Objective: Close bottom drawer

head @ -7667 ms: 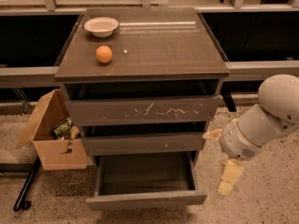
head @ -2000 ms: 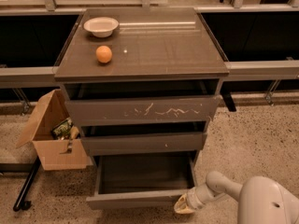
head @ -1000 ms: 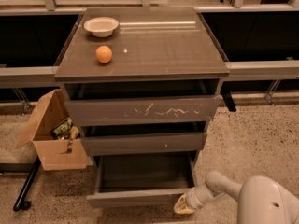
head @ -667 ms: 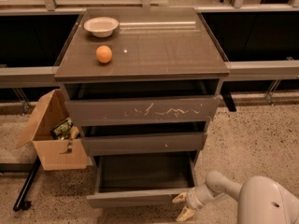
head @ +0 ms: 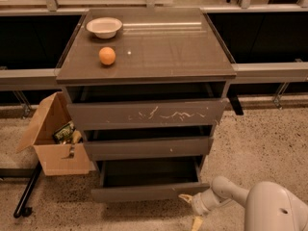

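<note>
The bottom drawer (head: 149,192) of the grey-brown cabinet stands partly pulled out. Its plain flat front faces me and its dark interior (head: 149,172) shows above it. My gripper (head: 191,210) is low on the floor at the drawer's front right corner, at the end of my white arm (head: 226,191), which comes in from the lower right. Its yellowish fingers are spread apart and hold nothing. The upper fingertip (head: 185,198) is at or just below the drawer front's right end. The lower one (head: 196,221) points down toward the floor.
The top drawer (head: 144,113), with white scratch marks, and the middle drawer (head: 149,147) are slightly open. An orange (head: 107,56) and a white bowl (head: 104,27) sit on the cabinet top. An open cardboard box (head: 55,143) stands at the left. A black pole (head: 26,194) lies beside it.
The bottom drawer front has slid back toward the cabinet, so less of its interior shows. My gripper has stayed at its right corner, and its fingers have spread apart.
</note>
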Action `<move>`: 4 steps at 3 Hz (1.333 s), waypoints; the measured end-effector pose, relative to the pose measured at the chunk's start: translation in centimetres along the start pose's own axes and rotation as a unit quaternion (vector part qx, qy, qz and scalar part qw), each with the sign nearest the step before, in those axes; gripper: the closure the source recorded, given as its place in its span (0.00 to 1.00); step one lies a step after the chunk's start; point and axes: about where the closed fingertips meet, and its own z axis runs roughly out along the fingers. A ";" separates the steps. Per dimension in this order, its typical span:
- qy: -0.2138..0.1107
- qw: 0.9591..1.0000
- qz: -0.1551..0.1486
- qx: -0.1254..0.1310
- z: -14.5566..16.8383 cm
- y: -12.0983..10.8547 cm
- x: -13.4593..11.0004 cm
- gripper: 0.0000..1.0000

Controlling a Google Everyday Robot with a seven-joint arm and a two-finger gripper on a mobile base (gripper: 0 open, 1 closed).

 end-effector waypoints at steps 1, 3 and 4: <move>-0.010 1.000 -0.020 0.015 -0.3 -1.9 -0.4 0.18; -0.042 0.996 -0.054 0.066 -1.4 -8.1 -0.8 0.65; -0.055 0.992 -0.062 0.091 -1.9 -10.6 -1.0 0.88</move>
